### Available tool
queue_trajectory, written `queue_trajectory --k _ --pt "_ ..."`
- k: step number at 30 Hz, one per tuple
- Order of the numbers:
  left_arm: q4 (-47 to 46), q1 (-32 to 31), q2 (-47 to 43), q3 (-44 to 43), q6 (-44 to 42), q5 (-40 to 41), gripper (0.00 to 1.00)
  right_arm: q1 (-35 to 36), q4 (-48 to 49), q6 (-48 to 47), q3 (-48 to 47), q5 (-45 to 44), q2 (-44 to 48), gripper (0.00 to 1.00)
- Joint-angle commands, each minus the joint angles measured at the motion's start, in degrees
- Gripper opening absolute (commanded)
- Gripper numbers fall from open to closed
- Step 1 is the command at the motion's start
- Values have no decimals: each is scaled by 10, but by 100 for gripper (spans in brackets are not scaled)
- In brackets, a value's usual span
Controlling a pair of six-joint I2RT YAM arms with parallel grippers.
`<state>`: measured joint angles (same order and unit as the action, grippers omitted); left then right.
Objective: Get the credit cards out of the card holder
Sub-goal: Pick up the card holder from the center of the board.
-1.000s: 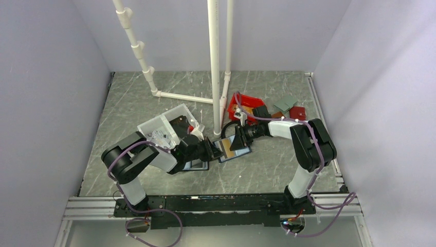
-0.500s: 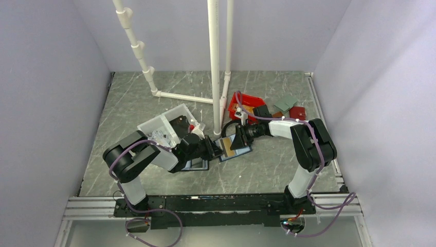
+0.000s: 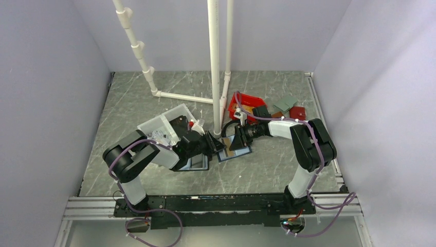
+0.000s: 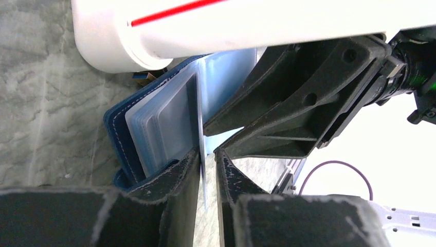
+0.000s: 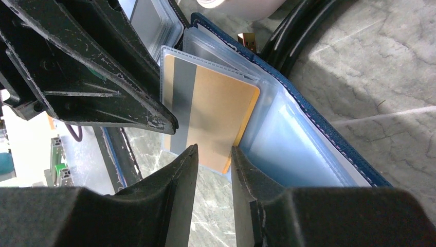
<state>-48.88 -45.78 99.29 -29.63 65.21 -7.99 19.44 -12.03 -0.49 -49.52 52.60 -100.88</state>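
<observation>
The navy-blue card holder (image 3: 241, 150) lies open between both grippers, its light-blue sleeves fanned out (image 5: 303, 154). A gold-orange credit card (image 5: 216, 118) with a dark stripe sits in a clear sleeve, its lower end sticking out. My right gripper (image 5: 212, 152) is open, its tips just in front of the card's lower edge, with bare table showing between them. My left gripper (image 4: 206, 159) straddles the thin sleeve edge (image 4: 198, 118). The sheet rests against one finger and a gap shows at the other. In the top view the left gripper (image 3: 216, 144) and right gripper (image 3: 237, 138) nearly meet.
A white upright pipe (image 3: 214, 67) stands just behind the grippers. A clear bin (image 3: 164, 123) sits behind the left arm. A black-edged folio (image 3: 195, 163) lies beside the holder. A red bin (image 3: 247, 103) and small wallets (image 3: 290, 109) lie at the back right.
My left gripper has shifted slightly toward the pipe and its jaws have eased apart a little. The right gripper stays in place, with its jaws slightly wider.
</observation>
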Motion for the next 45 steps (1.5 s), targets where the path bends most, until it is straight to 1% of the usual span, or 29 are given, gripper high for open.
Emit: queue_trajectory --k 1,2,4,6,7,9,12,15,17,21,24,34,39,43,45 --pt "16 2 7 -19 12 15 21 2 -4 -13 -14 13 12 33" --pt "18 2 8 -19 12 18 20 2 -5 -15 -14 13 13 33" --pt "20 2 9 -19 8 19 10 2 -9 -19 -18 12 17 33" --pt "10 2 9 -14 1 18 1 0 -16 -25 -22 12 24 37" --pt "5 3 8 -11 -3 17 0 -3 -19 -26 -24 13 28 38" --pt "-6 3 3 -2 -13 15 0 -13 -17 -25 -22 19 43 39" --pt "-56 3 -2 18 -28 8 0 -26 -5 -18 -12 35 59 40" --pt "-107 2 -7 31 -47 -8 0 -28 -8 -19 -13 53 52 39" --pt "-143 2 -10 40 -58 -17 0 -28 -11 -19 -14 67 43 36" --pt "-205 2 -17 64 -78 -30 0 -28 -8 -15 -13 87 35 35" --pt "-233 1 -20 73 -93 -47 0 -27 -2 -10 -10 101 32 35" --pt "-288 1 -25 79 -114 -83 0 -27 6 -1 -7 120 19 36" --pt "-298 1 -25 78 -114 -91 0 -28 25 11 -2 162 24 35" --pt "-308 1 -17 76 -109 -94 0 -27 39 29 2 193 28 28" --pt "-311 1 -13 77 -107 -94 0 -27 39 31 1 198 28 22"
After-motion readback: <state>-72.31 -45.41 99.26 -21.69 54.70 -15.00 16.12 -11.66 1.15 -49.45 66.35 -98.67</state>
